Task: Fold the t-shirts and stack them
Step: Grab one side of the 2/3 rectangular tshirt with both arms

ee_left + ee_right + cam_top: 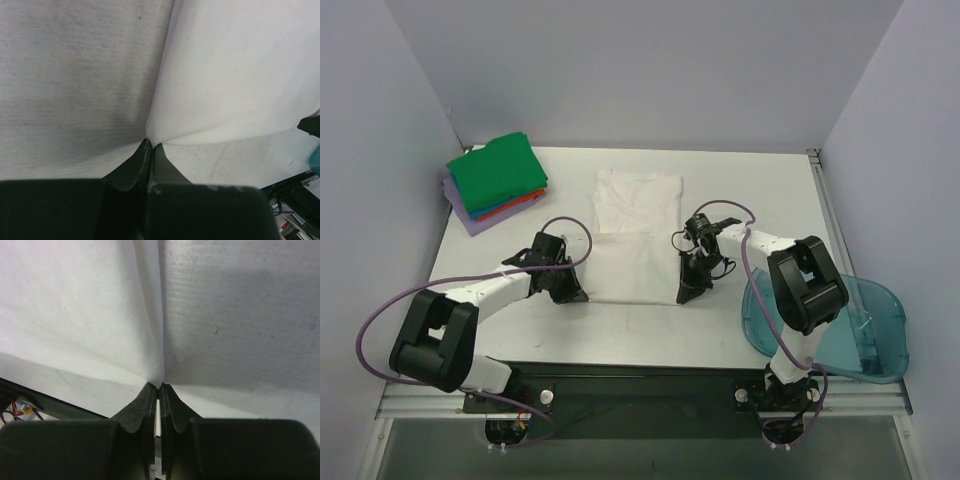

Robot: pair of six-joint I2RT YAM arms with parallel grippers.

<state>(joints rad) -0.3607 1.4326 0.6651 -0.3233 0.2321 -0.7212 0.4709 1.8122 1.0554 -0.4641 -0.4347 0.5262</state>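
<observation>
A white t-shirt [635, 235] lies flat in the middle of the table, folded into a long strip; no logo shows. My left gripper [582, 297] is shut on its near left corner, seen in the left wrist view [150, 142] with white cloth [235, 75] pinched at the tips. My right gripper [684, 296] is shut on the near right corner; the right wrist view [160, 385] shows the cloth [90, 310] between its tips. A stack of folded shirts stands at the back left: green [498, 172] on top, then red-orange, blue and lavender [470, 216].
A translucent blue plastic bin [840, 322] sits at the table's right front edge, beside the right arm. Grey walls close in the table at the back and sides. A dark edge rail runs along the front.
</observation>
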